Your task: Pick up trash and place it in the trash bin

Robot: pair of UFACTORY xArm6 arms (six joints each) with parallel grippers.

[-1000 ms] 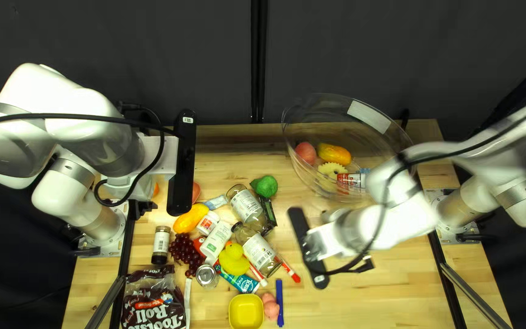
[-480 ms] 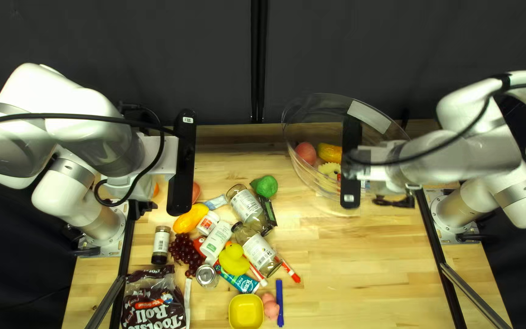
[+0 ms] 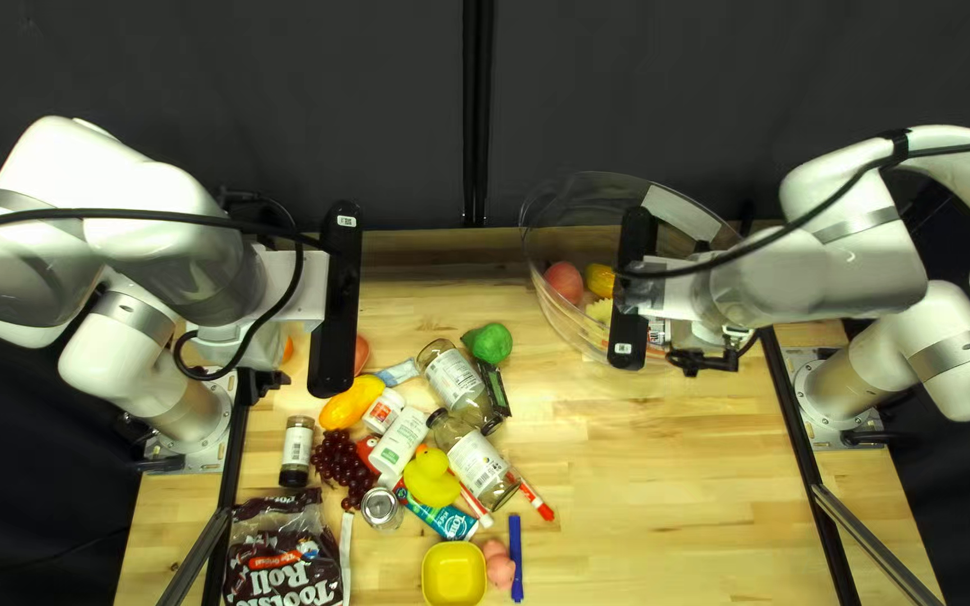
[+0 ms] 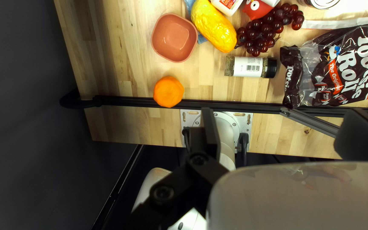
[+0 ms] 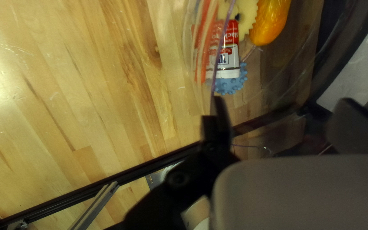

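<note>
The bin [image 3: 561, 225], clear and rounded, stands right of centre in the upper half of the top left view; the right gripper [image 3: 631, 286] hides part of the mango [image 3: 600, 278] in it. Through its wall, the tin [image 5: 228, 51] looks doubled beside a knobbly ball [image 5: 231, 85]. The glossy, crumpled bag [image 3: 283, 556] at lower left is cut off. Both the right gripper's and left gripper's [image 3: 339, 297] fingers stand wide apart.
</note>
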